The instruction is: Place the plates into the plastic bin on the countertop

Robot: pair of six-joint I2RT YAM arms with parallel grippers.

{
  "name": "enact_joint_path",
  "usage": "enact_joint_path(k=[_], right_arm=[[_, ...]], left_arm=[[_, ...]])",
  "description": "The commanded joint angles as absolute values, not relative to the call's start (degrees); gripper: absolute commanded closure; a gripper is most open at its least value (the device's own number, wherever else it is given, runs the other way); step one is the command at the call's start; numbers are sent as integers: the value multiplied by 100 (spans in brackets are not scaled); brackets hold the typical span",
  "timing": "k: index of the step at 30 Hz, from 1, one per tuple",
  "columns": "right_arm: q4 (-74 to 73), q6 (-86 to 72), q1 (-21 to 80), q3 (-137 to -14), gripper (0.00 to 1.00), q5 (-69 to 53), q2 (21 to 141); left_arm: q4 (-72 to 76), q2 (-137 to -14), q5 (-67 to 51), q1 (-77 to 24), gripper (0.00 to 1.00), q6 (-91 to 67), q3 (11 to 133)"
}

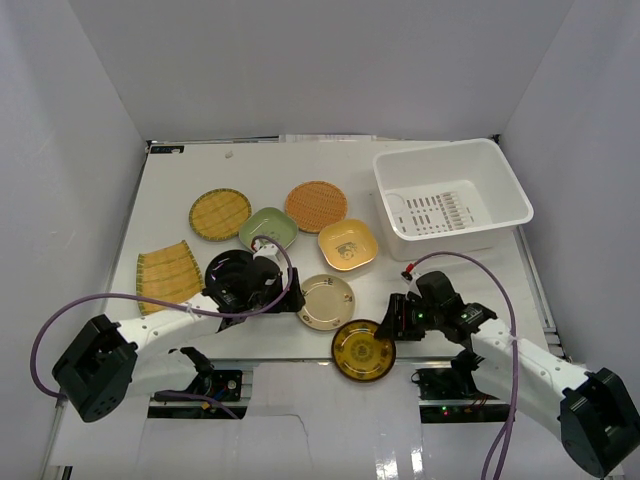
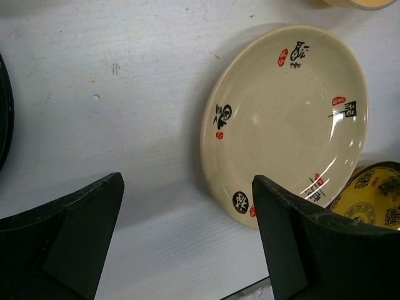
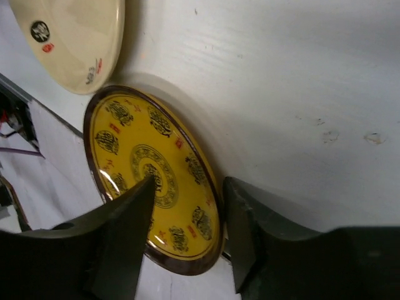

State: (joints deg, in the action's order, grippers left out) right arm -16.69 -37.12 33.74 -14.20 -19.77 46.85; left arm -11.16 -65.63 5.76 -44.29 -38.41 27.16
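Observation:
The dark brown-gold round plate point(image 1: 364, 350) lies at the countertop's point(image 1: 460, 280) front edge, partly overhanging it. My right gripper point(image 1: 388, 328) is open and straddles its right rim: in the right wrist view point(image 3: 189, 181) one finger is over the plate's point(image 3: 147, 162) yellow inside and the other is outside the rim. My left gripper point(image 1: 288, 298) is open and empty, low over the bare surface just left of the cream round plate point(image 1: 326, 301), which also shows in the left wrist view point(image 2: 287, 119). The white plastic bin point(image 1: 505, 185) stands at the far right with no plates in it.
A woven yellow plate point(image 1: 220, 213), a woven orange plate point(image 1: 316, 206), a green squarish dish point(image 1: 268, 229), a yellow squarish dish point(image 1: 347, 245) and a ribbed yellow rectangle point(image 1: 168, 273) lie mid-table. A black plate point(image 1: 232, 272) sits under my left arm. Grey walls surround the table.

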Motion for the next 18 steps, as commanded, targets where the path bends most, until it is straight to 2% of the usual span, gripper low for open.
enact_joint_path(k=[1,2,8,18], right_arm=[[-2760,-3656,3647,-1239,49,-1609,4974],[-2768,-3682,3691,-1274,61,-1565,4975],[-3005,-3788,3788,-1371,92,-1529,4782],[-4121,-3630,4060,-2591,92,-1836,4097]], left_arm=[[-1011,-6372,712,-4465,6,-3823,2831],[-941,-6363,686,-4465,6,-3823,2813],[-774,-6591,580,-4465,6,-3815,2847],[-484,-7049,721,-4465,7,-3744,2988]])
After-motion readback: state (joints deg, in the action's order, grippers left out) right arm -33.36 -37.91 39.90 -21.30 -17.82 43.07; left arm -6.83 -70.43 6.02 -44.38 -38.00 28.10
